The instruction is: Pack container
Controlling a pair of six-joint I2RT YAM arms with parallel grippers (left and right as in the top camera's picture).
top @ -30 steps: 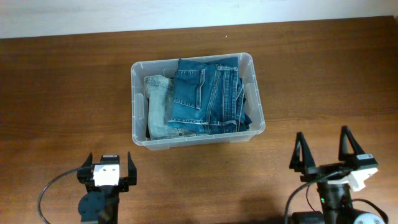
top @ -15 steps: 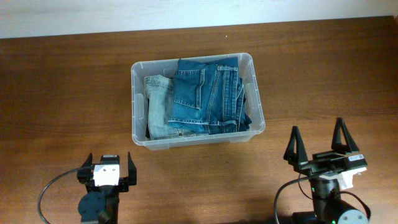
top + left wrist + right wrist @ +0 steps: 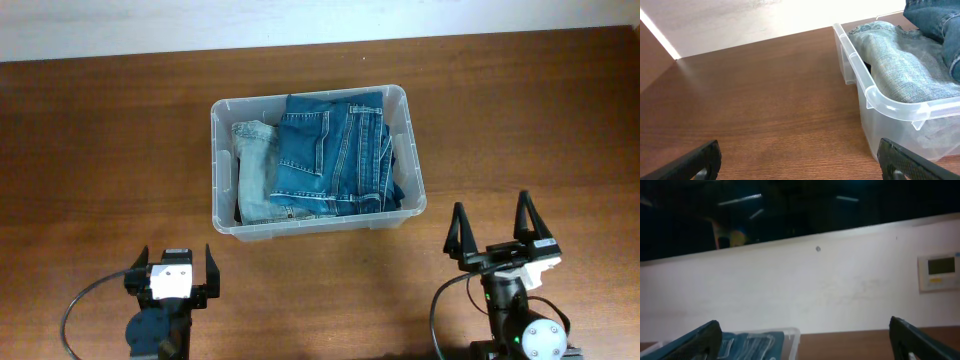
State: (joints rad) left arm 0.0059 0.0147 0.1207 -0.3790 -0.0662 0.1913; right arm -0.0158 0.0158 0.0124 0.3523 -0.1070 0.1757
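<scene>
At the middle of the counter (image 3: 100, 150), the container (image 3: 216, 150) is sitting with folded dark jeans (image 3: 335, 150) and a paler pair (image 3: 255, 175) filling it, so packing is looking essentially done; the left hand (image 3: 175, 258) and right hand (image 3: 491, 212) are hovering well apart from it, fingers spread, gripping nothing

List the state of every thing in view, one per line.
container: upright on the table, lidless, packed with jeans.
dark blue jeans: folded, inside the container, filling its middle and right.
light blue jeans: folded, inside at the left end.
left pincer: open, empty.
right pincer: open, empty.
</scene>
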